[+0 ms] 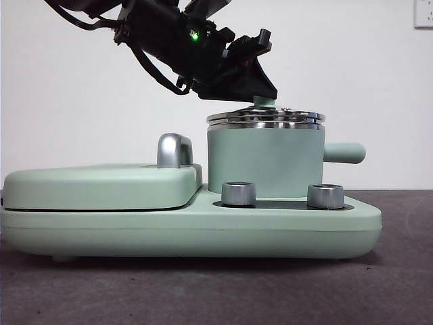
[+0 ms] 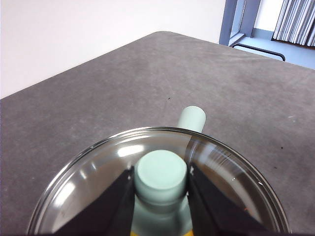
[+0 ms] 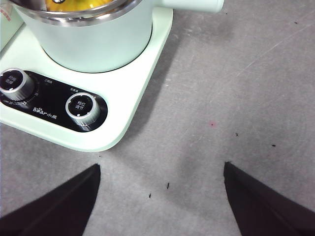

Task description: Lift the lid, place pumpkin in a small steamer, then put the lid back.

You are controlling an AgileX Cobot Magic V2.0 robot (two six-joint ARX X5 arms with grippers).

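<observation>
The left hand pinches the lid by its knob, the safest hold on slippery, breakable glass, atop the small steamer holding the pumpkin; the right hand waits spread at the steamer's six o'clock.

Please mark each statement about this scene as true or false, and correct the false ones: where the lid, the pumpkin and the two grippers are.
1. The left gripper grips the knob of the lid. True.
2. The lid lies on the table beside the steamer. False: it sits on the rim of the steamer.
3. The pumpkin is inside the steamer. True: its yellow shows through the glass.
4. The right gripper holds the pumpkin. False: it is open and empty, above the table near the two dials.
5. The steamer's side handle points toward the flat cover. False: it points away from it.
</observation>
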